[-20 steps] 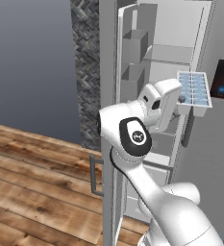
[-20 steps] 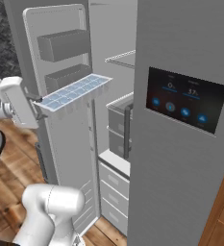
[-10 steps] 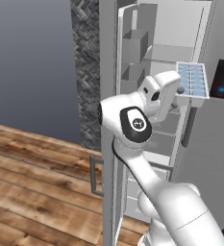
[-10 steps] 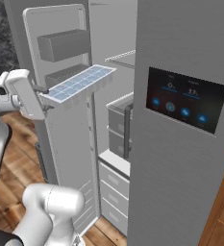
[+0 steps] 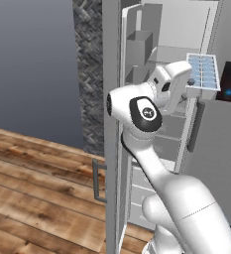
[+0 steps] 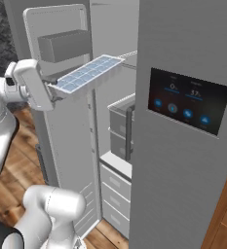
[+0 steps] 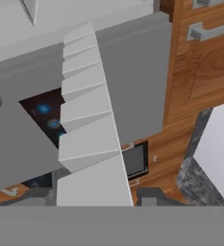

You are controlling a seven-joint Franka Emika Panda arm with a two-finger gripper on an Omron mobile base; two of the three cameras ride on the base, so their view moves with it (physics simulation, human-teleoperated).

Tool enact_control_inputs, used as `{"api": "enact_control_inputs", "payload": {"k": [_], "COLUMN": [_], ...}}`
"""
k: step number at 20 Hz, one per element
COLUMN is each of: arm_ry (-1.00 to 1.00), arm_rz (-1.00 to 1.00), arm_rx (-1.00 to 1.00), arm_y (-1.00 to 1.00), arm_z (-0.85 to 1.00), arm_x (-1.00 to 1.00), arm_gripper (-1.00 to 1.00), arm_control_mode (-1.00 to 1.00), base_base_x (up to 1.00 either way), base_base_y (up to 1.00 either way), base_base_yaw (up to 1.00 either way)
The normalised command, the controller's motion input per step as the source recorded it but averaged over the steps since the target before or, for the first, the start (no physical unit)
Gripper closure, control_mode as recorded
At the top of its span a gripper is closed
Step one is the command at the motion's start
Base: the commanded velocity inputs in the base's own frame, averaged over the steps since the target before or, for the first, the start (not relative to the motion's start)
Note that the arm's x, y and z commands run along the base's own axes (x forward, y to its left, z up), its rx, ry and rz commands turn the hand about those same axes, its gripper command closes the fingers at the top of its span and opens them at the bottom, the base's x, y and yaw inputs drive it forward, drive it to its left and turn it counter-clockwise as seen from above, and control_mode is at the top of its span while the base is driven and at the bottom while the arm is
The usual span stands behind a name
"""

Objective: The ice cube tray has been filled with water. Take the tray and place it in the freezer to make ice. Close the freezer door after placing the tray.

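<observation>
Open freezer point(image 6: 116, 121) ahead, water-filled point(image 6: 93, 68) ice cube tray point(image 6: 85, 74) in claw point(image 6: 50, 89)

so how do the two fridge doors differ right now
The freezer door is swung open, showing grey inner bins; the touch-screen door is shut. The freezer door's outer face is plain; the other carries a dark lit screen. Both are tall and grey.

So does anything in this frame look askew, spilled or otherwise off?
Nothing stands out. The ice cube tray is held at one end by the gripper, with its far end raised slightly toward the open freezer. No water is visible outside its cells. The freezer door stands open.
</observation>
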Motion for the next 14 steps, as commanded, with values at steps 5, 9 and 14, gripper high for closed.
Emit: {"api": "enact_control_inputs", "payload": {"k": [5,9,14], "arm_ry": [0.02,0.13,0.15], "arm_rz": [0.01,0.06,0.09], "arm_rx": [0.0,0.0,0.0], "arm_y": [-0.1,-0.02,0.0], "arm_z": [0.17,0.04,0.0], "arm_x": [0.3,0.45,0.49], "arm_gripper": [1.0,1.0,1.0], "arm_control_mode": [-1.0,-1.0,-1.0], "base_base_x": [0.0,0.0,0.0], "base_base_y": [0.0,0.0,0.0], "base_base_yaw": [0.0,0.0,0.0]}}
